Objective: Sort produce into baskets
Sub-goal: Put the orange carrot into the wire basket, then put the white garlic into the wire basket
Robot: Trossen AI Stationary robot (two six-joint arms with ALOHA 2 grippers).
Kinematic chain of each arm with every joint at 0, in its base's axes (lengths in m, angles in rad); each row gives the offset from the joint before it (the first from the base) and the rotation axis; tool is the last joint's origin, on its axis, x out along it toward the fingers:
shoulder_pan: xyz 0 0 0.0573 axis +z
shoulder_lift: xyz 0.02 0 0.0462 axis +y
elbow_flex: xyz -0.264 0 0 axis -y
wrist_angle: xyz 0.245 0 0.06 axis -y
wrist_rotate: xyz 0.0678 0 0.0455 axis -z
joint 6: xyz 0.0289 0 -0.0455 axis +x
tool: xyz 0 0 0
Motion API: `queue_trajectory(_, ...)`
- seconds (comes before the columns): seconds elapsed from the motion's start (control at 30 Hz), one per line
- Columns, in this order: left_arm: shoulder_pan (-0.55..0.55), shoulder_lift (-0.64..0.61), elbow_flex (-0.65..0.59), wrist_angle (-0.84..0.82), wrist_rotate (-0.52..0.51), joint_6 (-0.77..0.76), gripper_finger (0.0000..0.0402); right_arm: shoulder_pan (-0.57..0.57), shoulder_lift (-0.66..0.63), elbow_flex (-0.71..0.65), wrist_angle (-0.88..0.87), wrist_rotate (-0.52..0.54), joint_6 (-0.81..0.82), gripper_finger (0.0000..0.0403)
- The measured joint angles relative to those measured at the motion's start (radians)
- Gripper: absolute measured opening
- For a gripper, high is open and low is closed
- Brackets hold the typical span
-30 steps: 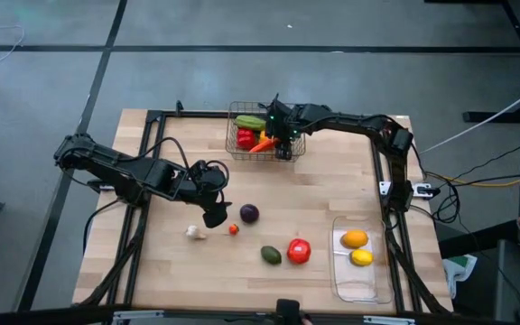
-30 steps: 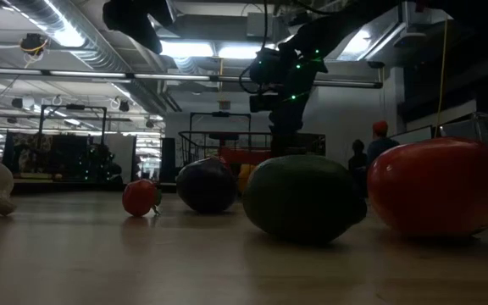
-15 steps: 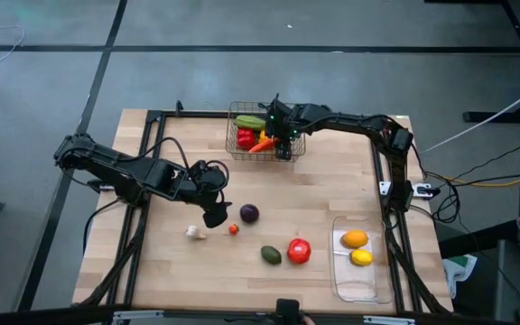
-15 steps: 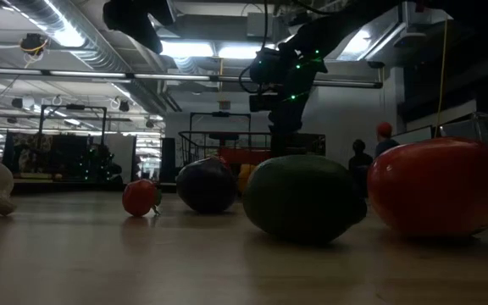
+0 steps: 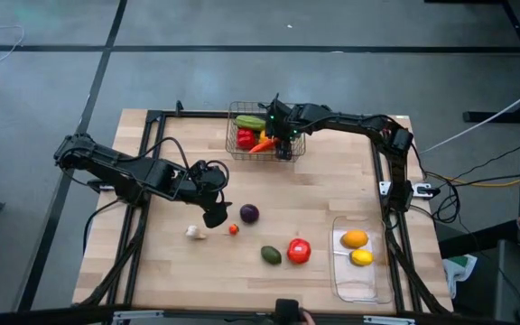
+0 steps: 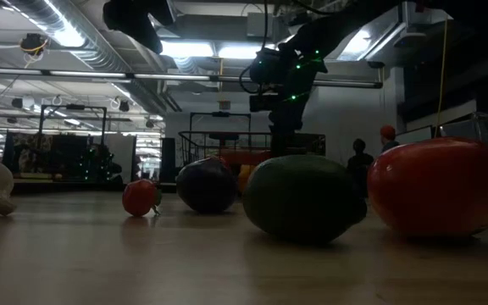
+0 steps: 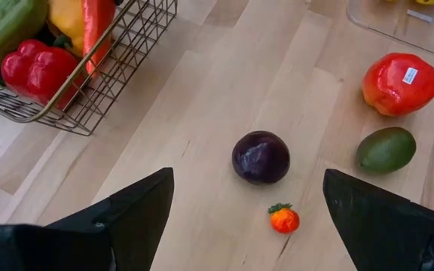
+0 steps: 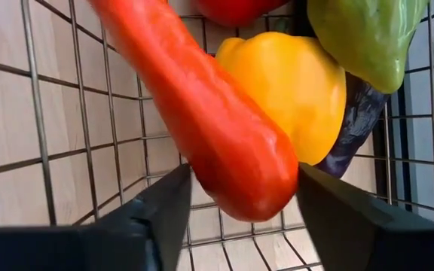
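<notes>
Two arms out: my right gripper point(image 5: 280, 135) sits inside the wire basket point(image 5: 238, 149) at the table's far edge, fingers still against either side of the carrot point(image 8: 202, 113), just starting to let it go, beside a yellow pepper point(image 8: 292, 90), red pepper point(image 7: 36, 69) and green one point(image 8: 368, 34). My left gripper point(image 5: 217, 217) hovers mid-table, fingers spread wide, empty, above the purple fruit point(image 7: 261, 156) and small orange one point(image 7: 284, 219). Avocado point(image 5: 271, 255), tomato point(image 5: 299, 251), whitish piece point(image 5: 195, 232) lie on the table; orange point(image 5: 355, 238) and lemon point(image 5: 361, 257) in the clear tray point(image 5: 355, 287).
</notes>
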Motion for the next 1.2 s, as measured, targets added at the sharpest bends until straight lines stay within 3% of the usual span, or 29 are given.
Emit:
queue_trajectory(0.23,0.0,0.0,0.0,0.0,0.0,0.0,0.0335,0.0,0.0,0.0,0.0,0.0,0.0,0.0322)
queue_trajectory(0.43,0.0,0.001,0.0,0.0,0.0,0.021,0.0335,0.0,0.0,0.0,-0.008,0.0,0.0,0.0363)
queue_trajectory(0.77,0.0,0.001,0.0,0.0,0.0,0.045,0.0335,0.0,0.0,0.033,-0.025,0.021,-0.001,0.0369)
queue_trajectory(1.0,0.0,0.001,0.0,0.0,0.0,0.046,0.0335,0.0,0.0,0.142,-0.094,0.062,-0.002,0.0367)
queue_trajectory(1.2,0.0,0.001,0.0,0.0,0.0,0.044,0.0335,0.001,0.0,0.292,-0.273,0.047,-0.002,0.0367)
